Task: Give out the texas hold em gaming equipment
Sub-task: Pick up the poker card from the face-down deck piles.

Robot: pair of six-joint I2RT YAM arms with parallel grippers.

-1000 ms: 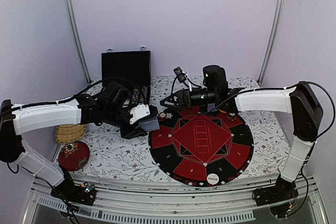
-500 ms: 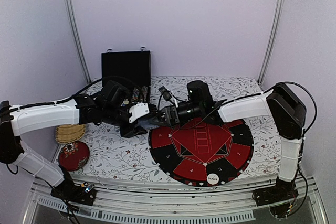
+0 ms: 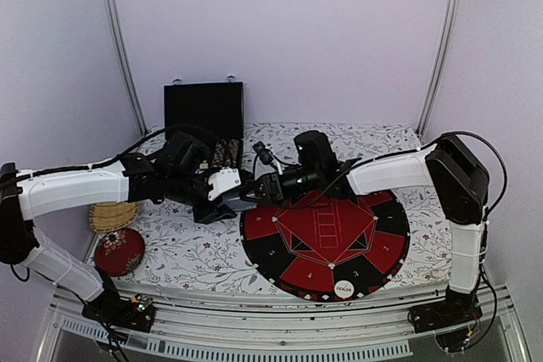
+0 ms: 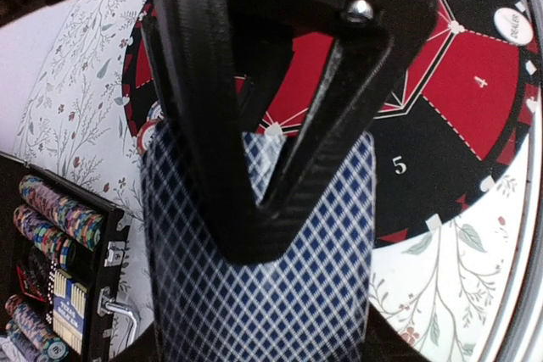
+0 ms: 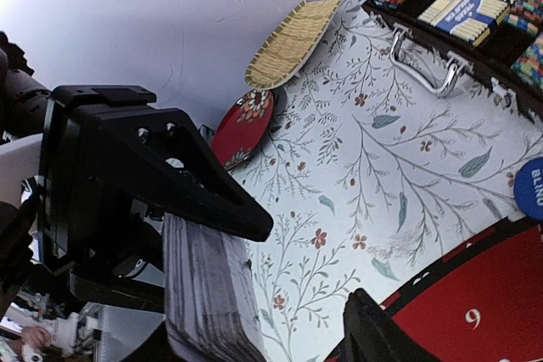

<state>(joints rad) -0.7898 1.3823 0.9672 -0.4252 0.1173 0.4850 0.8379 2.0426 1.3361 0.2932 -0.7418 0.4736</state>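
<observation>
One deck of cards (image 4: pixel 331 294) clamped in left gripper (image 3: pixel 232 196), just beside left rim of round mat (image 3: pixel 327 235). Step judged: dealing. Right gripper (image 3: pixel 263 188) nosed up to deck edge; jaw state not readable. Next: pinch one card only, draw off flat. Smooth blue-lattice backs, thin squared edges.

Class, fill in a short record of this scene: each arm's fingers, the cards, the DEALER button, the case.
left fingers: closed on the deck of cards
right fingers: beside the deck, grip unclear
deck of cards: by the round mat's left edge
DEALER button: on the mat's near rim
chip case: open, far left
</observation>
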